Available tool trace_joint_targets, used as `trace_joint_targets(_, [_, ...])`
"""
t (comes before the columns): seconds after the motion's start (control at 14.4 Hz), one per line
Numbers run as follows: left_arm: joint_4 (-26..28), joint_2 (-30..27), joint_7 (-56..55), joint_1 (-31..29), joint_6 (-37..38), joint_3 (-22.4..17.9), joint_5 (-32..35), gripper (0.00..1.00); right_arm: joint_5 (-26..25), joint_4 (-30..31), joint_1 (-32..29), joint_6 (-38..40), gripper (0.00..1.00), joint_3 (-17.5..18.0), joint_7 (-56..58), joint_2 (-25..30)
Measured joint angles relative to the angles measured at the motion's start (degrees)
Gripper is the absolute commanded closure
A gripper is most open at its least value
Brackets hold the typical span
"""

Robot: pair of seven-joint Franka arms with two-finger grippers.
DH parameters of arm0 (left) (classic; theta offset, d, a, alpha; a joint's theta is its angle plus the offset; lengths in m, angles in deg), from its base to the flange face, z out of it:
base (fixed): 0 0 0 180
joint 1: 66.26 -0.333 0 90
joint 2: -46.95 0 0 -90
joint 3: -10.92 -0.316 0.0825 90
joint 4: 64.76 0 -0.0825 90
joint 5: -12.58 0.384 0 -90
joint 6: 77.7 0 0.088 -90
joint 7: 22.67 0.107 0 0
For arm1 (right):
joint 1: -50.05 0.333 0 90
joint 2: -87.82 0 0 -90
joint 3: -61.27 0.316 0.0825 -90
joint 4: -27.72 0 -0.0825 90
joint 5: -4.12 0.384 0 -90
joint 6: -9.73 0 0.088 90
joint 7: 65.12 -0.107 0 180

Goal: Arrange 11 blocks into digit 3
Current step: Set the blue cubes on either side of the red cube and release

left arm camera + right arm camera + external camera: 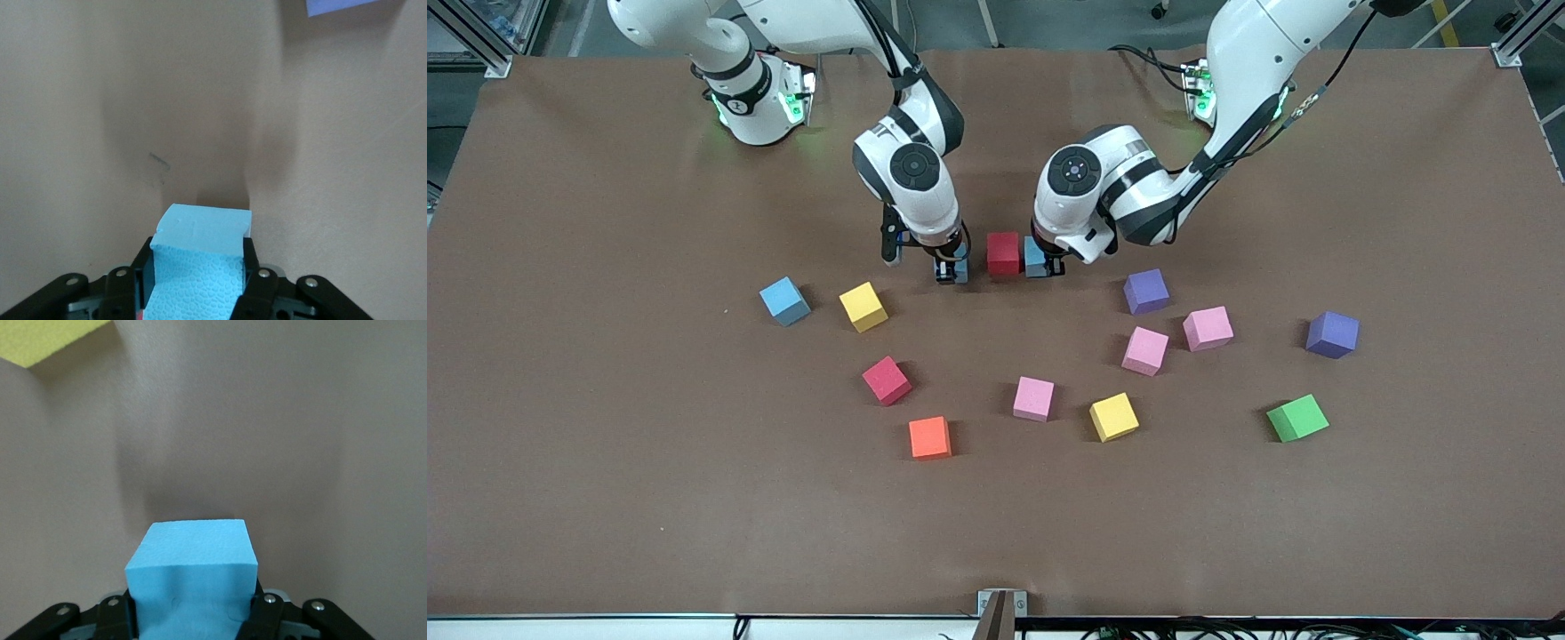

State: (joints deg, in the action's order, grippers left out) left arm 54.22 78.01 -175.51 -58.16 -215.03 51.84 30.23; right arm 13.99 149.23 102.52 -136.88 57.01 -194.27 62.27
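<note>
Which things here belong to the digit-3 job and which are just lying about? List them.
Job: left pincer and right pincer, each shut on a light blue block; red block between them; loose cubes: blue, yellow, red, orange, pink, purple.
Lying about: green cube; two loose cubes are spare, which is unclear.

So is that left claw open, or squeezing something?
Shut on a block: the left gripper has a light blue block pinched between its fingers, beside the red block.

Two held blocks (958, 269) (1035, 258) flanking a third (1003, 253)
</note>
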Motion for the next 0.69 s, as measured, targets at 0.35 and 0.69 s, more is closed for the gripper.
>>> trace_joint_targets(0.35, [-0.02,0.32,-1.92,0.64,-1.56,-0.05,0.10,0.77,0.00,-0.23,0.38,-0.31,1.00,0.05,-2.39,-0.15])
trace_joint_targets(0.69, [-0.02,0.63,-1.99,0.84,-1.59,-0.21,0.11,0.76,0.00,-0.23,1.06,-2.42,1.00,0.13,-4.50,-0.45])
